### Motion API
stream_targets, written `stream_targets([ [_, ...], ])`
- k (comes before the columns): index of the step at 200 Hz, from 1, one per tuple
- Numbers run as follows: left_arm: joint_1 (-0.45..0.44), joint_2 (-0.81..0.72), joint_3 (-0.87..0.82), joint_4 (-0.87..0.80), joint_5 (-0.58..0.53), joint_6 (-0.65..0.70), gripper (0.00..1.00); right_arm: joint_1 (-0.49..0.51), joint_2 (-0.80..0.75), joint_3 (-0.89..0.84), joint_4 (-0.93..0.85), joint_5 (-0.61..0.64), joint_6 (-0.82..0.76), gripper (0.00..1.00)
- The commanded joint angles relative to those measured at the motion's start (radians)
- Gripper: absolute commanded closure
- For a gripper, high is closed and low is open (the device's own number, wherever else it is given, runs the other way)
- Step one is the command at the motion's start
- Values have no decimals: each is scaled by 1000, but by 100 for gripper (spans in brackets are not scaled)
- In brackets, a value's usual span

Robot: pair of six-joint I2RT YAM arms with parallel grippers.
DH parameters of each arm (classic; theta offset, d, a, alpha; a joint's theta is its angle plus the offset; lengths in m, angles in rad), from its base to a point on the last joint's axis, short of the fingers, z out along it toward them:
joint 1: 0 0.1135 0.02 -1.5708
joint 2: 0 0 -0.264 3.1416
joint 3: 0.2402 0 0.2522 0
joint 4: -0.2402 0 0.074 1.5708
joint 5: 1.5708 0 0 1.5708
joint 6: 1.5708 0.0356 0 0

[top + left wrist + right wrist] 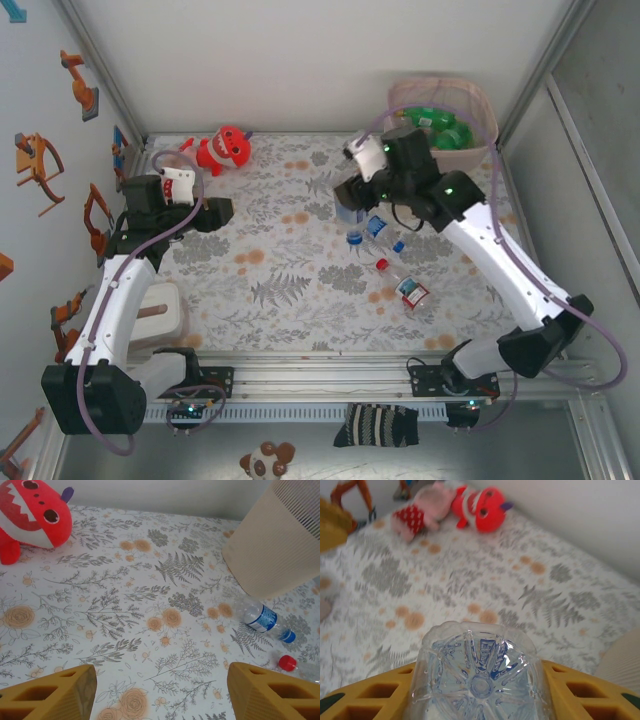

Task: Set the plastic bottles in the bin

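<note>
Table (280, 290) under a floral cloth. Bin (488, 112) in the far right corner, green bottles (440, 128) inside. Red plush toy (225, 148) near the far left corner. Right fingers (585, 692) clamped on a clear bottle (477, 675) above the table, left of the bin. Left fingers (55, 692) apart. Loose bottles (405, 285) lie right of centre.

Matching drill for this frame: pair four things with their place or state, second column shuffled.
1. left gripper
2. right gripper
3. bin
4. red plush

A. far left corner
B. shut on clear bottle
C. open, holding nothing
D. far right corner, green bottles inside

Pairs: 1-C, 2-B, 3-D, 4-A
</note>
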Motion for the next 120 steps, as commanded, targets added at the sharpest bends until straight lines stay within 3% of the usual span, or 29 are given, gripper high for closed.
stream_targets([
  [1, 6, -6, -4, 10, 15, -5, 31, -67, -36, 65, 94, -22, 56, 60],
  [55, 6, -9, -6, 9, 13, -4, 31, -269, 16, 237, 184, -4, 68, 60],
  [120, 6, 2, -6, 10, 13, -3, 31, -513, 191, 389, 324, 69, 68, 61],
])
